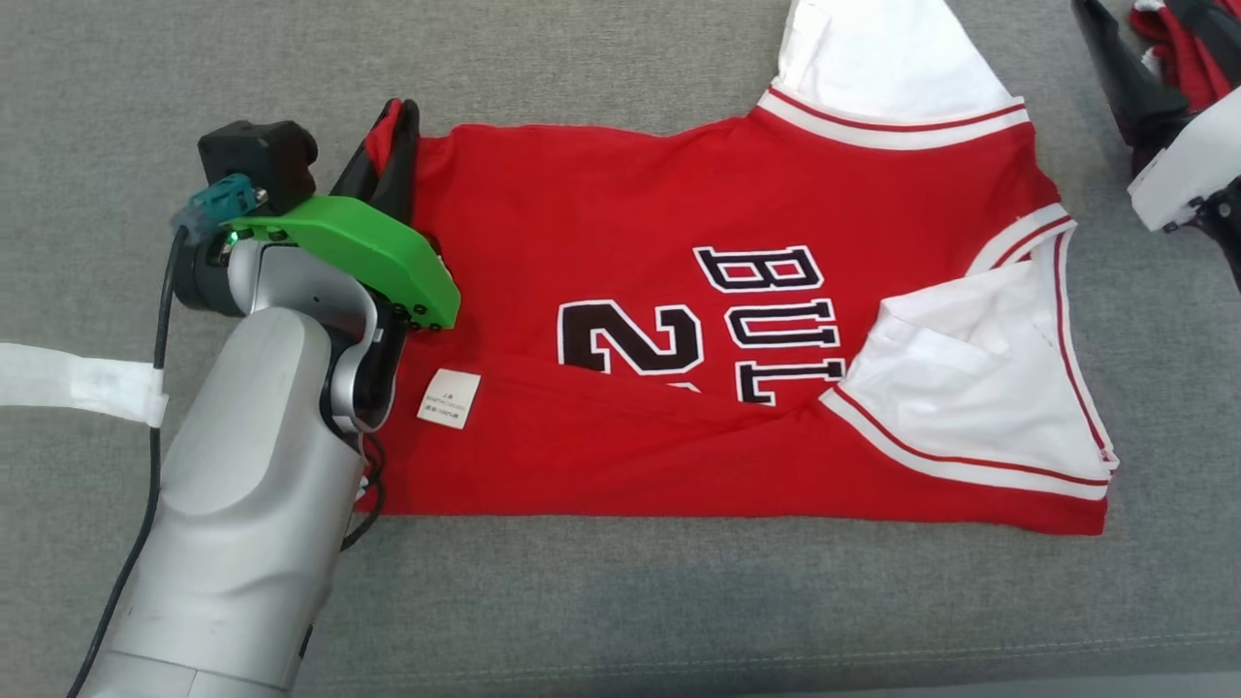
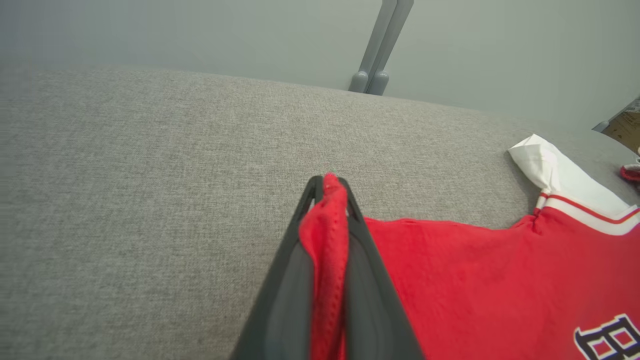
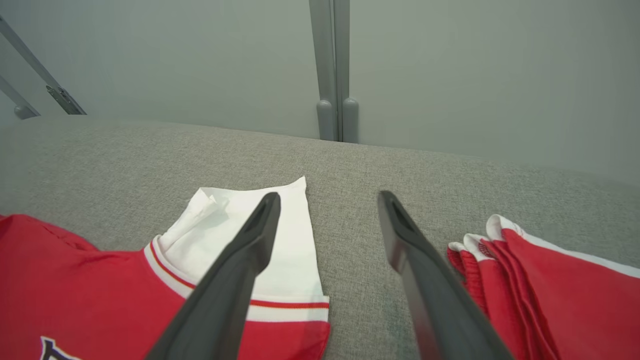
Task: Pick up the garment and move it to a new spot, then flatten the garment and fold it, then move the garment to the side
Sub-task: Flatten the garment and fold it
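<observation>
Red jersey [image 1: 601, 223] lengthwise left-right, hem [image 2: 327, 235] at left gripper [image 1: 399, 116], sleeves [image 1: 979, 388] rightward

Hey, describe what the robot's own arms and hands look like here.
The left arm's forearm is silver, with a bright green bracket, a black camera block and a black cable along it. The left hand and right hand have long, tapering dark fingers; the right wrist shell is white.

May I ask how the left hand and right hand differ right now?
The left hand is shut, pinching a corner of the red jersey; the right hand is open, holding nothing. The left is at the hem, the right near a white sleeve. Both have dark fingers.
</observation>
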You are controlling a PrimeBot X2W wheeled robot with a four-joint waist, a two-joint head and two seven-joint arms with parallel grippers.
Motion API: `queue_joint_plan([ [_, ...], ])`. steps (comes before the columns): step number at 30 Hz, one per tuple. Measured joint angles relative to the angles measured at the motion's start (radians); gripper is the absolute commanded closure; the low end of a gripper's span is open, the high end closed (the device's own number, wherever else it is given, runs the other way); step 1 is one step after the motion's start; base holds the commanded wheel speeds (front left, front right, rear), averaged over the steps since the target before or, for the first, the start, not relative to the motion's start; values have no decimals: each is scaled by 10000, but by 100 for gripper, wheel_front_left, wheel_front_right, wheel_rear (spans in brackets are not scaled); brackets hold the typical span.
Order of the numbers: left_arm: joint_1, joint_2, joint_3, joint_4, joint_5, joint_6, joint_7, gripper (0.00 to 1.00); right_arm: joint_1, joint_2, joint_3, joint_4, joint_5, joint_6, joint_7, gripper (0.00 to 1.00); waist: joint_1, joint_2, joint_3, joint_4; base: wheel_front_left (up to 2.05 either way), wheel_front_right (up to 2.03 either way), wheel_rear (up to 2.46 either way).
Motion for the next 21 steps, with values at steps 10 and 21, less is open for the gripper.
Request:
queue_joint_plan([
  [10, 0, -151, -454, -458, 52, -349, -1035, 100, -1565, -128, -144, 1549, 280, -270, 1657, 0, 0, 0, 563, 1247, 0, 0, 0],
  [21, -1, -255, -706, -489, -31, -468, -1595, 100, -2604, -10, 142, 2648, 136, -370, 2261, 0, 1, 0, 1341, 1948, 0, 0, 0],
])
